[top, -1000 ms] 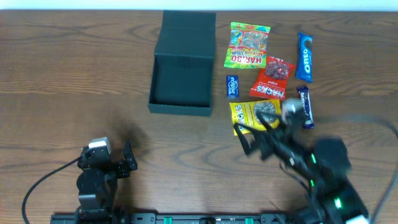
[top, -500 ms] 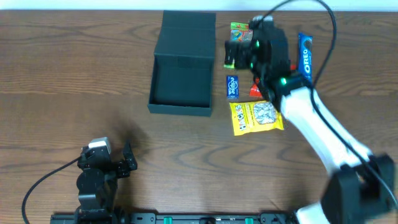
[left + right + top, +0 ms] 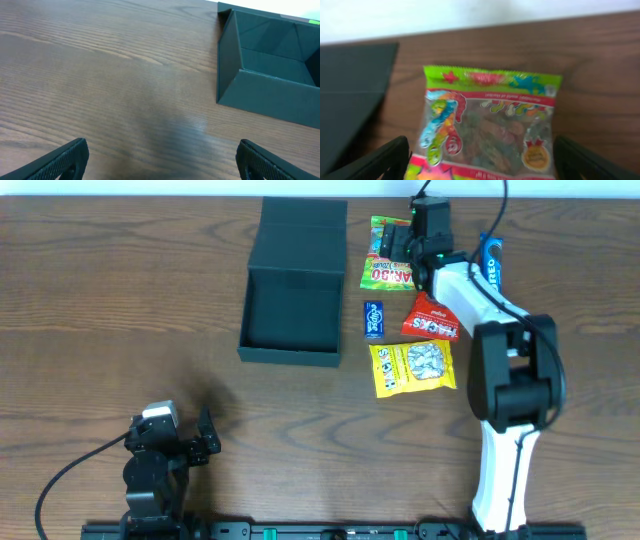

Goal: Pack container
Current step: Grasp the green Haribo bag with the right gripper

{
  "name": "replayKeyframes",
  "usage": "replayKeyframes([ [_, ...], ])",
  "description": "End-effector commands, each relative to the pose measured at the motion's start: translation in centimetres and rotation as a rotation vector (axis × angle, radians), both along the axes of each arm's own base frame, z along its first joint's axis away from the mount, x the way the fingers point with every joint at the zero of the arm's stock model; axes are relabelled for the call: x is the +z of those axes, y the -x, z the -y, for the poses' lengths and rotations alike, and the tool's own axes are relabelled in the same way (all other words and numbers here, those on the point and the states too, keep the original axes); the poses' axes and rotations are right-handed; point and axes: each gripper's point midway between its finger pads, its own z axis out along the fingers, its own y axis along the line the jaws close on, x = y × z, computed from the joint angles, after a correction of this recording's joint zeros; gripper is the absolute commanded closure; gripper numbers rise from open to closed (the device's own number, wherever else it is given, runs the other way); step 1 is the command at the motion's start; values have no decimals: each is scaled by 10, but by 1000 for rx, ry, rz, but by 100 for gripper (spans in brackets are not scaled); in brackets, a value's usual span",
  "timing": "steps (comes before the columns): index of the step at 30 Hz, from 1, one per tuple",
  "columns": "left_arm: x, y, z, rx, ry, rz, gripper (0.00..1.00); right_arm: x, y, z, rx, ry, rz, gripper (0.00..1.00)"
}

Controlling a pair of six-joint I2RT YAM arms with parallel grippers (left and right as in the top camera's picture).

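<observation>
Up at one o'clock, the right gripper (image 3: pixel 393 248) has just swung out from the near edge to hover, fingers wide, over the gummy bag (image 3: pixel 386 278) beside the empty container (image 3: pixel 293 310) at twelve, so a first pick looks near; the left gripper (image 3: pixel 160 162) idles wide at eight

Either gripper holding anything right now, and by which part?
Nothing is held. The right gripper is open over the gummy bag, not closed on it; the left gripper is open and empty.
</observation>
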Motion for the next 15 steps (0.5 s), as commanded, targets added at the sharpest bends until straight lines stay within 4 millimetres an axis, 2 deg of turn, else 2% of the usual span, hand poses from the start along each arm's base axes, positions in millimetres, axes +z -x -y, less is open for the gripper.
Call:
replayKeyframes([
  [1, -6, 0, -3, 13, -12, -11, 5, -13, -8, -4, 14, 20, -4, 12],
  [6, -6, 0, -3, 13, -12, -11, 5, -45, -4, -4, 7, 45, -60, 17],
  [9, -6, 0, -3, 13, -12, -11, 5, -66, 6, -2, -2, 73, -118, 25],
  [11, -6, 0, -3, 13, -12, -11, 5, -74, 11, 0, -8, 89, -148, 38],
  [15, -6, 0, -3, 13, -12, -11, 5, -80, 18, 1, -7, 96, -182, 76],
])
